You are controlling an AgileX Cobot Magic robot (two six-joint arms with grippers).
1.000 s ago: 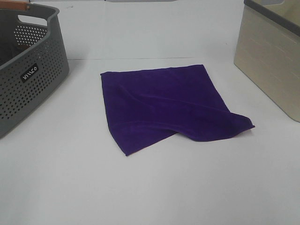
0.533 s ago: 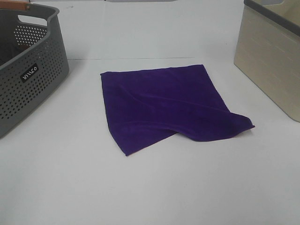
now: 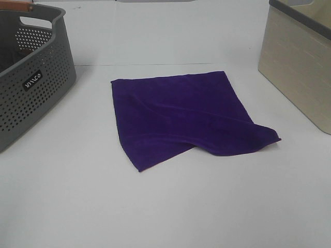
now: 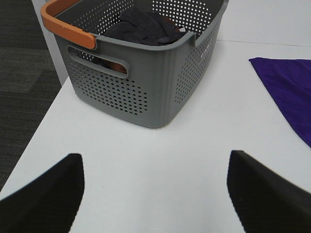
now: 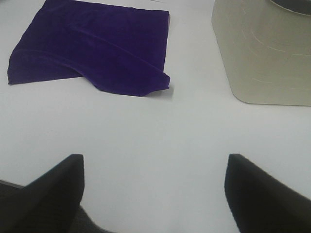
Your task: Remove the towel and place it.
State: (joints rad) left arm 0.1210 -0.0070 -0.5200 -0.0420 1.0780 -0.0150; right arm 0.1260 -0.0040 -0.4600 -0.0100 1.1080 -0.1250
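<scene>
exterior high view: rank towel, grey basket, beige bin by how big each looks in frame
1. towel, fully in view, covers the most frame.
2-3. grey basket and beige bin: visible parts look about alike, and the frame edges cut both off, so no ranking; true sizes can't be told.

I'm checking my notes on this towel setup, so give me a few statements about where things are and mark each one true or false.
1. The purple towel lies on the white table between the two containers. True.
2. The grey basket is empty. False: a dark cloth lies inside it.
3. The left hand holds the towel. False: its jaws are open over bare table, holding nothing.
4. The right hand is open and apart from the towel. True.
5. The towel lies perfectly flat. False: the corner toward the beige bin is folded over.
</scene>
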